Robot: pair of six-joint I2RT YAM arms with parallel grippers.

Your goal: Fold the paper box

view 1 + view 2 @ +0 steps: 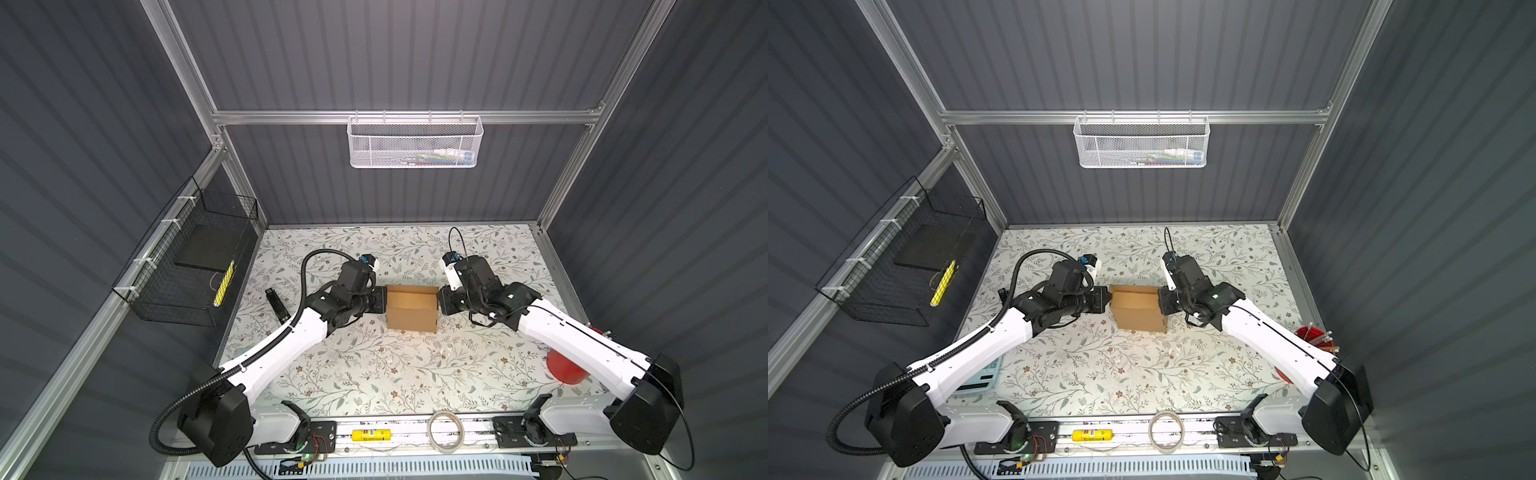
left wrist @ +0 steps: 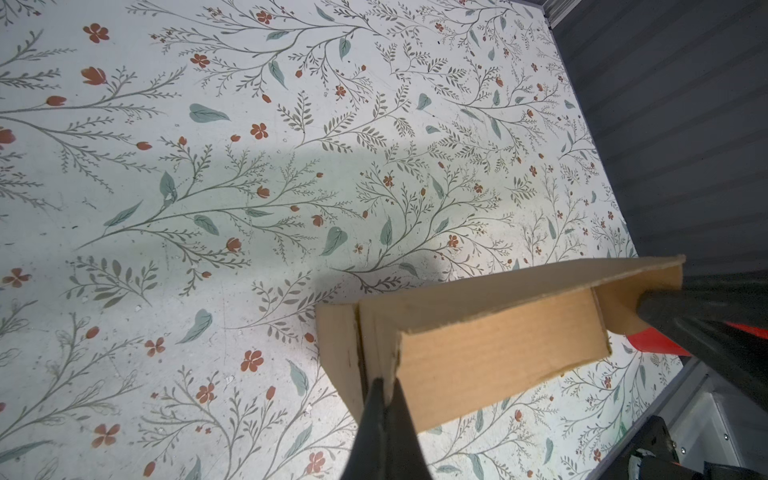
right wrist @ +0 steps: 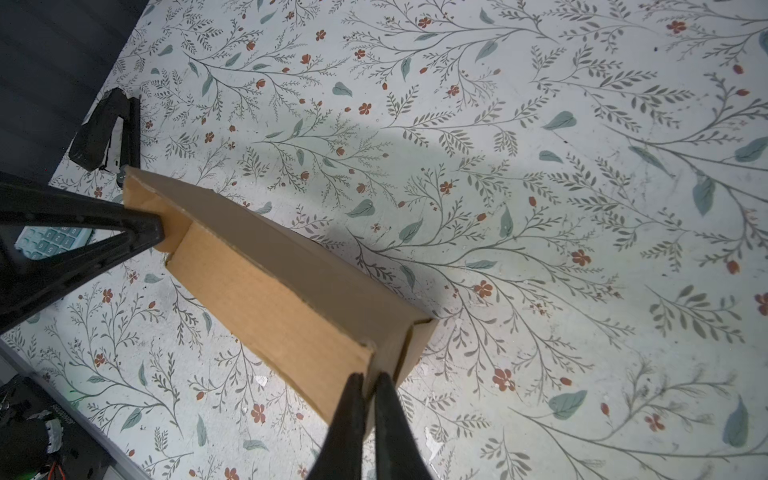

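Box [image 1: 411,309] at middle of counter [image 1: 374,374], half formed. Left tool [image 2: 384,388] pinched on one end wall, right tool [image 3: 368,380] on the opposite. Best to hold both grips level and press inward evenly, so walls stand square.

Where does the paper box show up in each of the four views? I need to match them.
In a top view: paper box mid-table, between left gripper and right gripper.
In a top view: paper box, same spot.
Left wrist: paper box close up, near wall pinched by left gripper.
Right wrist: paper box close up, near wall pinched by right gripper.
Shared landmark: floral table cover, in all four.
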